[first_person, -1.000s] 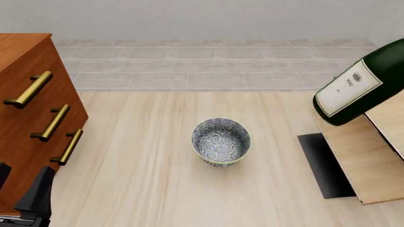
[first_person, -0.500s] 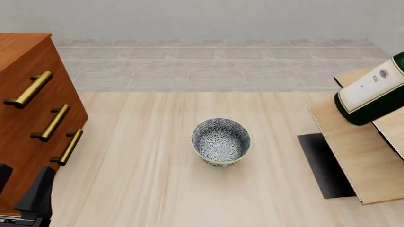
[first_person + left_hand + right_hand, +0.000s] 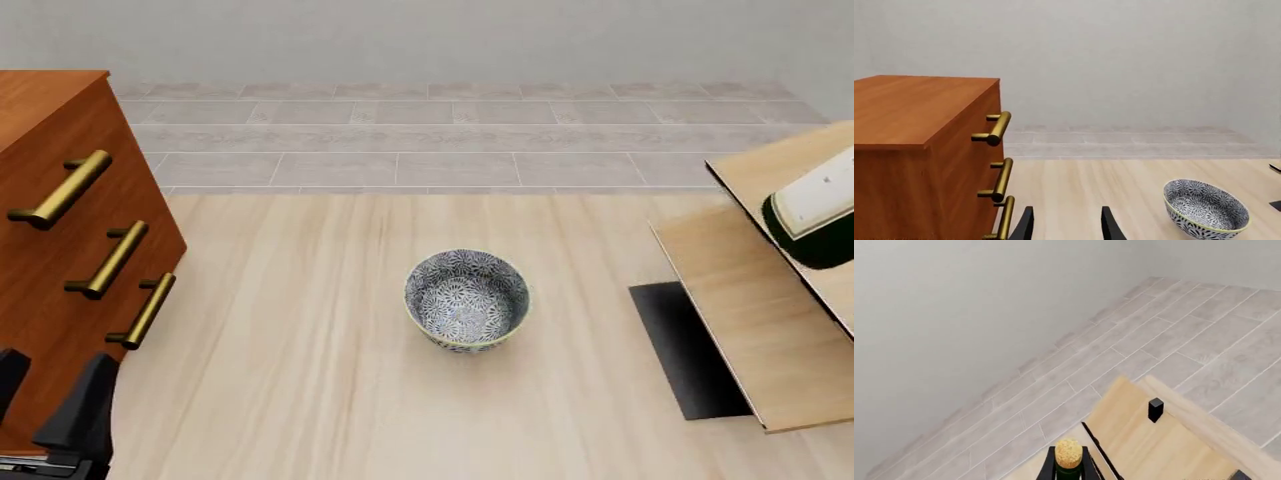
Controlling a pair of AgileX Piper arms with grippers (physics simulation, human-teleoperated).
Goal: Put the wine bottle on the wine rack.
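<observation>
The wine bottle (image 3: 817, 215) shows only as its dark green base and whitish label at the right edge of the front view, tilted above the slanted pale boards of the wine rack (image 3: 747, 310). In the right wrist view its cork top (image 3: 1069, 452) sticks up between the black fingers of my right gripper (image 3: 1068, 469), which is shut on the neck, with the wine rack boards (image 3: 1154, 440) beyond. The right gripper itself is outside the front view. My left gripper (image 3: 1065, 226) stands open and holds nothing, low beside the cabinet; in the front view this left gripper (image 3: 51, 400) sits at the bottom left corner.
A reddish-brown drawer cabinet (image 3: 54, 240) with brass handles fills the left side. A patterned blue-white bowl (image 3: 467, 298) stands mid-table, and the same bowl (image 3: 1205, 207) shows in the left wrist view. The rack's black base (image 3: 687, 350) lies flat on the table at right.
The wine bottle has moved right and slightly down over the rack, so most of it has left the front view. The left arm has stayed still.
</observation>
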